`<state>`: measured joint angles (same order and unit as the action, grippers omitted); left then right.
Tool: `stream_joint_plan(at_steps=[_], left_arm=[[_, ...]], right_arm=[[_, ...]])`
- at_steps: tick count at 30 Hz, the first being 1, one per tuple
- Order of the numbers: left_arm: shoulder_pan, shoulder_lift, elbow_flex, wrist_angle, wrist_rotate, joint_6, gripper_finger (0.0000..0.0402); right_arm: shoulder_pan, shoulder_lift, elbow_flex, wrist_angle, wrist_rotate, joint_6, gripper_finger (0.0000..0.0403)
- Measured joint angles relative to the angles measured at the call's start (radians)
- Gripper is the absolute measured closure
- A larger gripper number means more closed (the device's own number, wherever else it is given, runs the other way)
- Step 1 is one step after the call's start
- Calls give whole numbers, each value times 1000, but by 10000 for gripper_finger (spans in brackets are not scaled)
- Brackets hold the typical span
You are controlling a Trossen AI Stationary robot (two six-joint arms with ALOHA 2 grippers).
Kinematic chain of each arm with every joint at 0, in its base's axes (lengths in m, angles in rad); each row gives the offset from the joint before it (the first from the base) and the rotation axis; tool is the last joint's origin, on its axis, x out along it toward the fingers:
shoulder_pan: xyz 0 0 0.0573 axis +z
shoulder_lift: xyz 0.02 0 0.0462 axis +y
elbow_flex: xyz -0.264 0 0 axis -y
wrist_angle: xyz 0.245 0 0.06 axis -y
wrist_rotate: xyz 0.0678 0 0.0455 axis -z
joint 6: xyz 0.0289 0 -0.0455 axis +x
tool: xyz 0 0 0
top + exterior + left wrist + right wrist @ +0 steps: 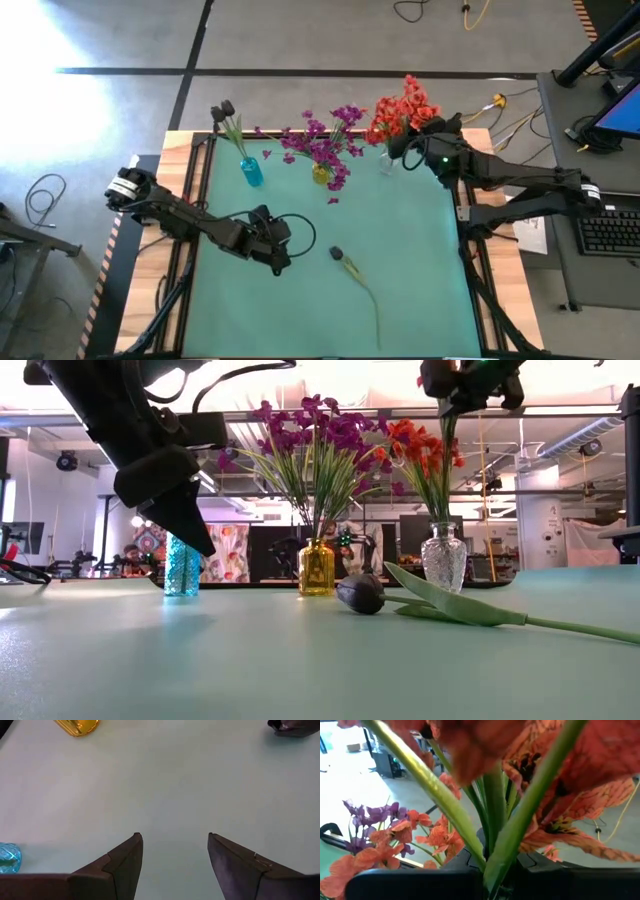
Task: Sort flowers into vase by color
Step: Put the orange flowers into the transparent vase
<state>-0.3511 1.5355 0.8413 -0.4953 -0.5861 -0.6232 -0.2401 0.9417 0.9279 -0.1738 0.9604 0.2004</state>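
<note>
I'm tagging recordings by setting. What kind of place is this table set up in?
Probably a robotics lab or workshop: a keyboard and loose cables beside the table, bare ceiling ducts behind.

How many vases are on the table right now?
3: blue vase at the back left, yellow vase in the back middle, clear vase at the back right under the right end effector.

Worktop (420, 270): pale green surface in a wooden frame.
Far edge, well apart in a row: blue vase (251, 171), yellow vase (320, 175), clear glass vase (444, 558).
Lying flat near the middle: dark-budded flower (357, 276), stem toward the near edge.
</note>
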Motion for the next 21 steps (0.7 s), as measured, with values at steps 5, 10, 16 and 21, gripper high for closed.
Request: stream_joint_plan(at_steps=[5,10,16,21], left_arm=[[0,0,0,0,0,-2,193],[0,0,0,0,-1,-2,193],[0,0,0,0,-8,-2,193],[0,0,0,-2,-8,-2,193]], right_arm=[[-14,37,0,-1,2,23,375],[-16,61,0,0,8,38,375],[-16,84,-1,0,8,48,375],[-16,102,-1,-9,9,51,375]])
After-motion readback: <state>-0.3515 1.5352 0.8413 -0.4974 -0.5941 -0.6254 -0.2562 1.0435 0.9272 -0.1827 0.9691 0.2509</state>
